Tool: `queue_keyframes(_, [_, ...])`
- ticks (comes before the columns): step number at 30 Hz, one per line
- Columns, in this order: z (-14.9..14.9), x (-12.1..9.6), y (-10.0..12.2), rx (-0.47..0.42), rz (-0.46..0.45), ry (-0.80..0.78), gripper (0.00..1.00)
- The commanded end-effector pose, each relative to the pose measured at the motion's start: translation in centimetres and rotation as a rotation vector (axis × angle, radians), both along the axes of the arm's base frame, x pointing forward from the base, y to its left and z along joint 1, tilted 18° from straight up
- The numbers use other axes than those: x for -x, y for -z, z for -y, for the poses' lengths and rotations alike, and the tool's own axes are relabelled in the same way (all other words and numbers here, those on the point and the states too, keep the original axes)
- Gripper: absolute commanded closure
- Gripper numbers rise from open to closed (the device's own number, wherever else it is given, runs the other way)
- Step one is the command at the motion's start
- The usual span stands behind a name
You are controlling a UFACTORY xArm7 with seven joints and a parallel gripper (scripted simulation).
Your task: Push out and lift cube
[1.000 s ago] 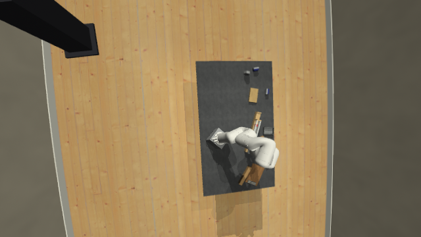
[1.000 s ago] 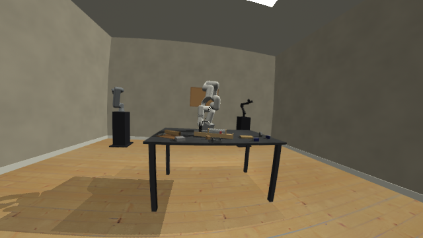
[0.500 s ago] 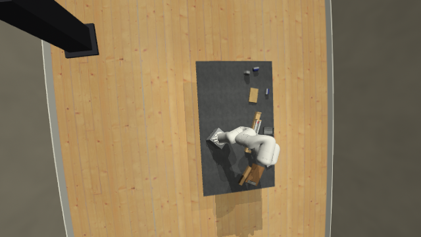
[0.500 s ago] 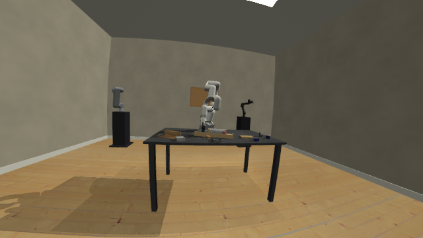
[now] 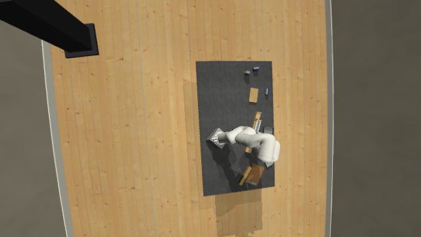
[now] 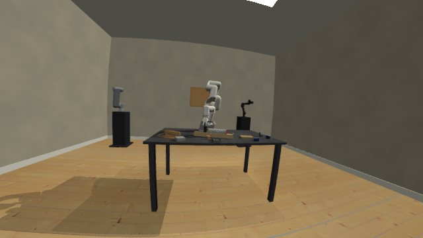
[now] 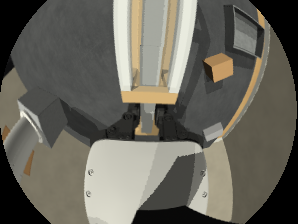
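From the top, taking the top edge as twelve, our arm (image 5: 268,145) (image 6: 213,96) reaches from its base toward three o'clock on the dark table (image 5: 223,95) (image 6: 215,143). The channel (image 5: 257,126) (image 6: 217,130) (image 7: 123,50) peeks out at twelve from the arm's middle, on long wood (image 5: 258,114) (image 6: 213,134) (image 7: 149,97). The arm hides our pincer here. A tan board (image 5: 253,95) (image 6: 246,136) lies near the channel's twelve o'clock end. A small tray (image 5: 264,130) (image 7: 230,30) sits at about four o'clock from that end. A brown board (image 5: 254,174) is at six o'clock from the channel.

From outside, our pincer (image 6: 205,128) (image 7: 147,97) points down, near the nine o'clock end of the channel. A red bit shows at the three o'clock end, too small for us to name.

From the wrist, our pincer is mostly closed, with a small gap, and it grips a grey stick (image 7: 147,117). The stick runs toward twelve, in line with the channel between its pale walls. An orange block (image 7: 219,67) is at two o'clock from the pincer, outside the channel, and a grey block (image 7: 213,132) is at about three. We can't pick out the task's cube inside the channel, so we cannot tell its spot.
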State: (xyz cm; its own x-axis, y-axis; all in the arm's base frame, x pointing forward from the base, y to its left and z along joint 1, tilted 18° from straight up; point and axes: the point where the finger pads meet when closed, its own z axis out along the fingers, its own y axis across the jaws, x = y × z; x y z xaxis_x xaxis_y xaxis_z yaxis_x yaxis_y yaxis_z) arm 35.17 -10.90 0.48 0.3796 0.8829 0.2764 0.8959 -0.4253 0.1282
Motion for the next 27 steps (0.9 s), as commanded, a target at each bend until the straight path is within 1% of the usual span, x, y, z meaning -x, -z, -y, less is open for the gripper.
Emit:
queue_keyframes(1, [-0.38, -0.28, -0.23, 0.002, 0.002, 0.001, 1.00])
queue_keyframes(27, [-0.74, -0.44, -0.34, 0.002, 0.002, 0.001, 1.00])
